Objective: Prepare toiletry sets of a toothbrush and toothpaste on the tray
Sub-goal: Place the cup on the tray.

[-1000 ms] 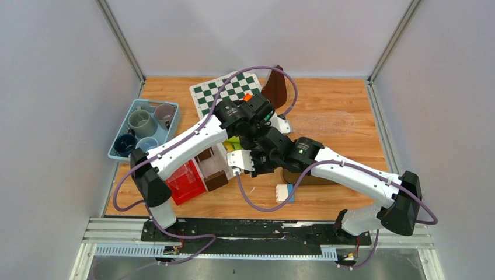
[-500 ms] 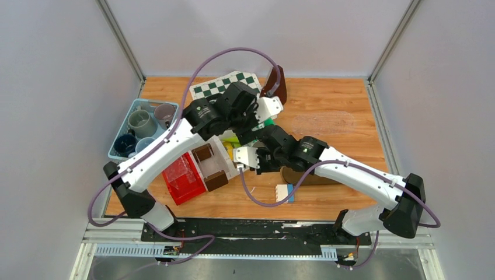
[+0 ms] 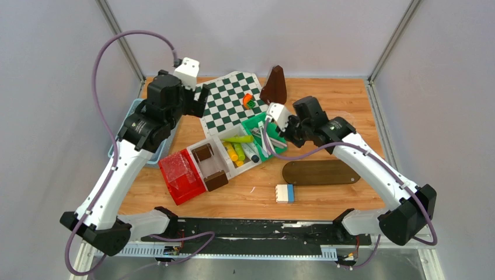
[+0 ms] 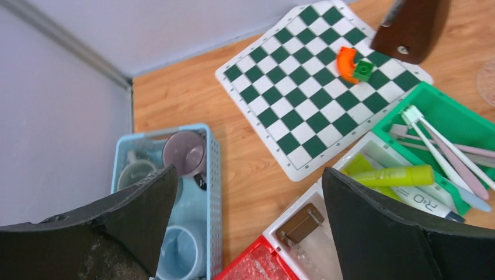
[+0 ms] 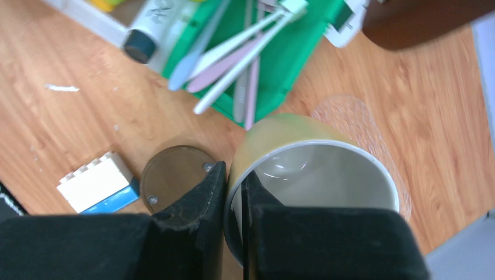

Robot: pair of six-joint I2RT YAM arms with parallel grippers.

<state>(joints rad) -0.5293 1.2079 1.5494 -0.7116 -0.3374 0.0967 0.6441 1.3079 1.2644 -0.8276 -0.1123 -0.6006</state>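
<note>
Near the green bin, right jaws pinch a yellow mug (left jaws agape; tube reads "R·O").

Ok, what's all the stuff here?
chessboard: one, green and white, far middle
curved piece, small brick: orange, green, on the chessboard
cone: one, dark brown, beside the chessboard
basket: one, light blue, far left
mugs: at least three, grey and light blue, in the basket
green bin: one, middle
toothbrushes: several, whitish and pink, in the green bin
tubes: several, yellow, green, white, in a white bin
blocks: two, brown, beside the tubes
red box: one, left of the blocks
oval tray: one, dark brown, right
toy brick: one, white and blue, near edge
pale yellow mug: one, in the right fingers
left fingers: two, black, open, empty
right fingers: two, black, pinching that mug's rim
</note>
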